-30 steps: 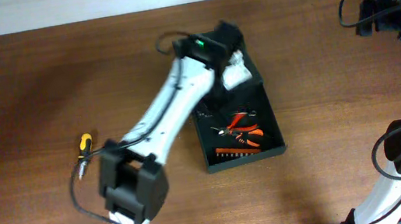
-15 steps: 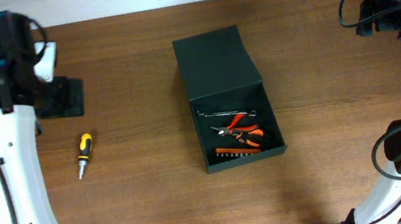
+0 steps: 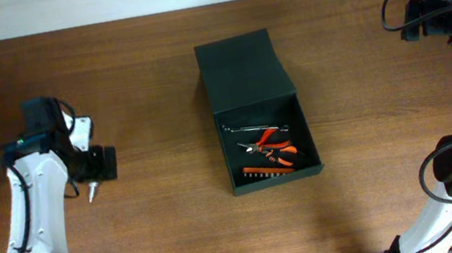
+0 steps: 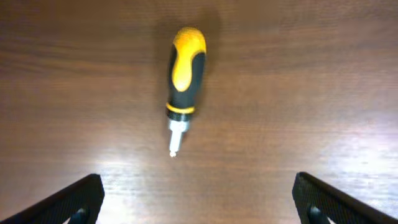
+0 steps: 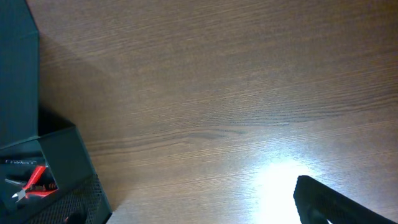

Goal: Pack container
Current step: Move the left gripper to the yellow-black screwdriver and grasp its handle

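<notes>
— Wood-grain desk [image 3: 139, 76] fills every view. Where does the container [image 3: 240, 67] stand?
— At desk centre, lid flap folded back toward the far edge. Inside lie red-handled pliers [image 3: 274, 142], a silver wrench [image 3: 240, 130] and an orange bit strip [image 3: 268, 172]. The right wrist view cuts the container off at its left border.
— State of the left gripper [image 4: 196, 183]?
— Spread wide above the screwdriver [image 4: 183, 68], fingers well apart from it on both sides. Only their ends show, at the lower corners. Overhead, the gripper hides the handle; only the metal tip shows.
— And the right gripper [image 3: 413, 18]?
— At the far right corner, well apart from the container. Its own camera shows one dark finger [image 5: 323, 199]. Its opening is wide.
— Changes against half a second ago?
— The left arm has moved from the far left corner to over the screwdriver, which then lay fully exposed. Container, contents and right arm are unchanged.
</notes>
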Motion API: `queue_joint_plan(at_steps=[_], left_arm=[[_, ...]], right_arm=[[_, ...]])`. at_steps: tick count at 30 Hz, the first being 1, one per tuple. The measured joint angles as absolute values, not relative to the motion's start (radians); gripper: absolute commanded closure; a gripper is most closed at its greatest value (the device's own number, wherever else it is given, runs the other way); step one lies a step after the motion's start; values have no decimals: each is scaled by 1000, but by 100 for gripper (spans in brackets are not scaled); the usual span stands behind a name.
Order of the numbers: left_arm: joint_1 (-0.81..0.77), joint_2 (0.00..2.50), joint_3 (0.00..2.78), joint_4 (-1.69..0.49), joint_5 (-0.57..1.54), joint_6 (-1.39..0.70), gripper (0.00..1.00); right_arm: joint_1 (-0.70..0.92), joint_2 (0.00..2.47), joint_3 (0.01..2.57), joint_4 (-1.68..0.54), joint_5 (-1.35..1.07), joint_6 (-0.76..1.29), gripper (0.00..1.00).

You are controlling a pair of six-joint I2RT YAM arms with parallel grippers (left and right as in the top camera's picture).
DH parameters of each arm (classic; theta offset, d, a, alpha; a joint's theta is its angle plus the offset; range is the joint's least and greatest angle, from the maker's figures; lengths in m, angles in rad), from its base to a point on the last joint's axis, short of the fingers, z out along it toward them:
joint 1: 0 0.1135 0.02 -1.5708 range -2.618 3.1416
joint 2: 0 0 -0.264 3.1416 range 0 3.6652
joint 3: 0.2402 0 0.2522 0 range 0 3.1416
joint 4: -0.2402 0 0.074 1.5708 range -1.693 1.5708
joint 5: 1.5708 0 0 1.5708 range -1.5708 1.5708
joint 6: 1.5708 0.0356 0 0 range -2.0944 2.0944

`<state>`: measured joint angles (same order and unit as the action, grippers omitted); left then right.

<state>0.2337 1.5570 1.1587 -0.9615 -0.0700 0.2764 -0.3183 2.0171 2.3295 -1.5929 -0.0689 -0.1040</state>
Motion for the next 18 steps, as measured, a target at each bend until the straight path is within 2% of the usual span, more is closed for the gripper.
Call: queue_joint_plan(at_steps=[6, 11, 18], left_arm=[[259, 1556, 1040, -799, -58, 352, 1], [258, 1578, 1037, -780, -47, 375, 1], [258, 1745, 1037, -771, -9, 374, 1]], right_arm=[[-318, 2017, 2329, -1593, -69, -104, 1], [-318, 2017, 2329, -1593, -69, -104, 1], [-318, 2017, 2329, -1593, -69, -104, 1]])
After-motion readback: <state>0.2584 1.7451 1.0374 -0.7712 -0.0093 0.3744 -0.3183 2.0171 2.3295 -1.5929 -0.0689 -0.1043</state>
